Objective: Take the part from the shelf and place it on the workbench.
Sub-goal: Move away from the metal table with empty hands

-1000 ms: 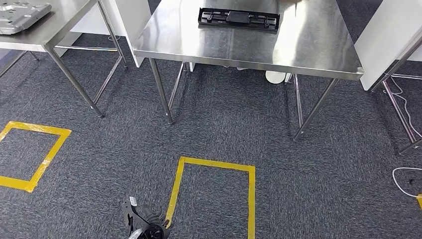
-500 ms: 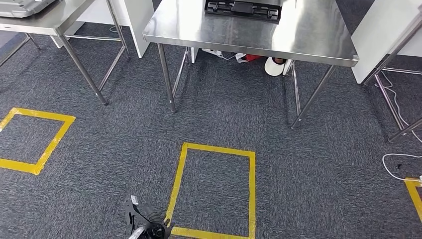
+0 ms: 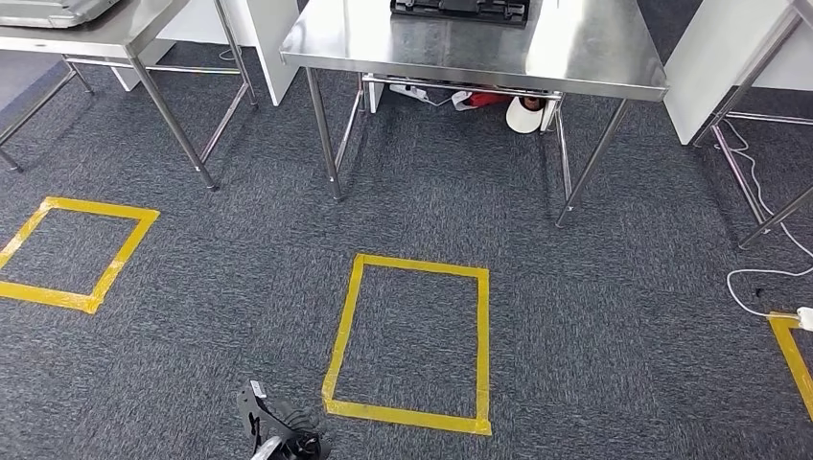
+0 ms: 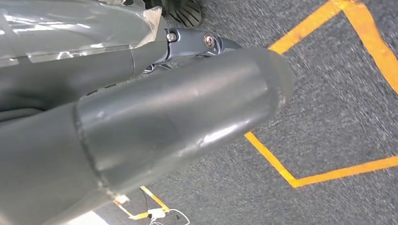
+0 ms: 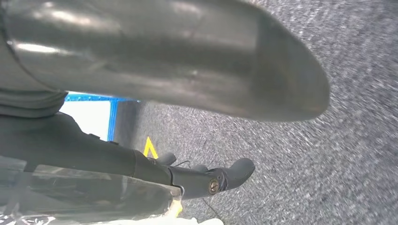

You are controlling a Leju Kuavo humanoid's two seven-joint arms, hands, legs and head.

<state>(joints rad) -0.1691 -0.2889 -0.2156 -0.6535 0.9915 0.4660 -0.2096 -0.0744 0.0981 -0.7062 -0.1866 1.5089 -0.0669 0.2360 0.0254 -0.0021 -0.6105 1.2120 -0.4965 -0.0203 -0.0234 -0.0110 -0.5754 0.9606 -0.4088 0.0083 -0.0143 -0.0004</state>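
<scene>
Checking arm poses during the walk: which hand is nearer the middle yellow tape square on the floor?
Left. The left hand hangs just outside the yellow tape square, by its near left corner; the right hand hangs over plain carpet, a scrap of tape beyond it.

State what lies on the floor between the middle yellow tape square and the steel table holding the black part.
Bare grey carpet separates the tape square from the steel table with the black part, as the head view shows.
</scene>
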